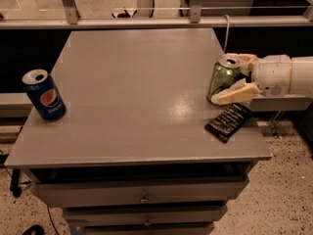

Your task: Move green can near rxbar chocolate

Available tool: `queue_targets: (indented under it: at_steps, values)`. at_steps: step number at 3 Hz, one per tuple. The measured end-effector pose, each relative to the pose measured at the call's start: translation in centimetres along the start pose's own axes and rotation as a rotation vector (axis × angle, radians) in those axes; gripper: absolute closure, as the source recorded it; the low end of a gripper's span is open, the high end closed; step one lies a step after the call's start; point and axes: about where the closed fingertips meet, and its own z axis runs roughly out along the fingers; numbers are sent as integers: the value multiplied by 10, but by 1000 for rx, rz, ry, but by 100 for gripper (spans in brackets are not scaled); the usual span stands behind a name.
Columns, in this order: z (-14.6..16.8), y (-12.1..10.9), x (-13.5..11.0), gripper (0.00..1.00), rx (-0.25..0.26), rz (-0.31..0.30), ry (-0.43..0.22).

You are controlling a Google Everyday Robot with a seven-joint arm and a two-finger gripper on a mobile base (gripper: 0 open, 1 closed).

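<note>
Grey cabinet top (137, 82), drawers below | gripper (229, 80) reaches in from the right edge, fingers open around the green can (220, 77), which is upright on the top | rxbar chocolate (229, 122) lies flat just in front of the can | blue Pepsi can (44, 95) at far left edge

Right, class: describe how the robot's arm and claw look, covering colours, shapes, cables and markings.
The claw, at the table's right edge by the green can, has two cream, wedge-shaped fingers. Behind it the arm is white, built of rounded cylindrical segments. No cables or markings show on it.
</note>
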Motion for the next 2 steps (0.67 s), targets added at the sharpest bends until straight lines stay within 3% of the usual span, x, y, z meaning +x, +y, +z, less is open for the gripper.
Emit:
queue_targets:
  at_steps: [2]
  values:
    - [-16,-2,12,0,23,23,30]
